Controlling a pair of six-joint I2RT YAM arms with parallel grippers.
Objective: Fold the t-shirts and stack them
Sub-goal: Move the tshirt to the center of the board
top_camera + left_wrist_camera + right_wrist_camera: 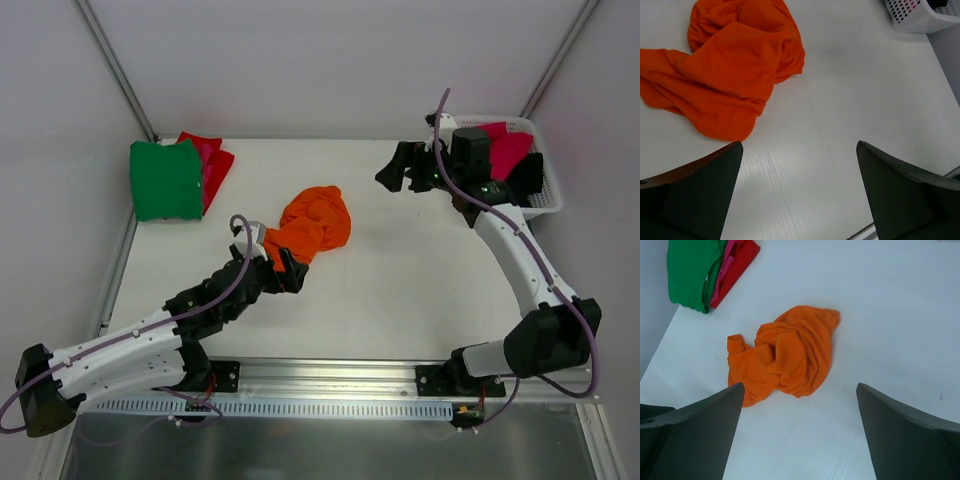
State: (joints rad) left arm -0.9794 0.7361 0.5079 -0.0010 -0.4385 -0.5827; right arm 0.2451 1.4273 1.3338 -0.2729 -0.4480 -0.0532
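Orange tee [315, 225] [735, 70] [785, 357] lies crumpled in a heap near the middle of the worktop [400, 290], a little toward the left edge, unfolded. One end trails out toward the near-left.

The left jaws are spread wide with nothing between them. In the left wrist view only bare worktop shows between them, and the orange cloth lies just ahead and off to one side. From above they sit right at the heap's near end; whether a finger touches the cloth, I cannot tell.

The right jaws are also wide apart and empty. They hang over the far right of the worktop, just beside the basket [545, 205] [920, 17], well apart from the orange tee. The right wrist camera looks across at the heap between its two dark fingers [695, 435].

At the far-left corner lies a stack: green tee [165, 180] [690, 270] folded flat on top, red tee [212, 160] [740, 262] poking out beneath it toward the centre, and a pink strip [729, 260] showing between the two.

In the far-right corner the white basket holds a pink tee [508, 150] and a black tee [530, 175], both bunched up and unfolded.
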